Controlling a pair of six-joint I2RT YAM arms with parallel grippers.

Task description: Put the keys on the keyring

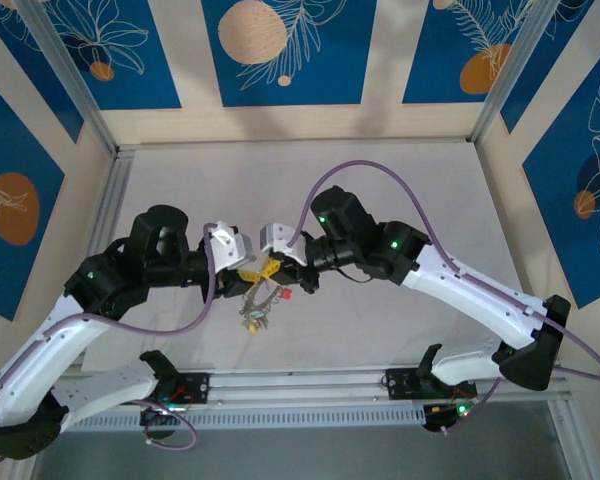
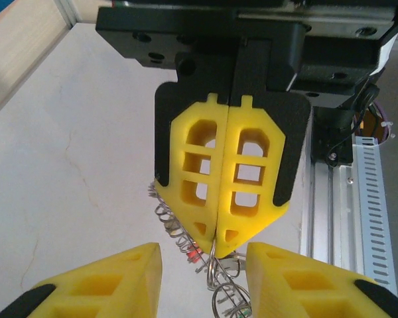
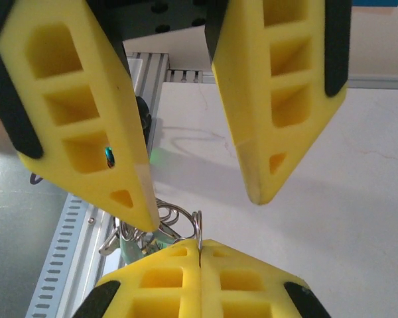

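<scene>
Right wrist: keyring in right hand

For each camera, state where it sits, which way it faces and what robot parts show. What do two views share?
Top external: above and behind, looking down at the table; left arm and right arm show.
Left wrist: on that arm, faces the shut right pincer; own open left pincer at bottom.
Right wrist: on that arm, faces the left pincer; own pincer grips the keyring.
Shared: both wrist views show the keyring.
</scene>
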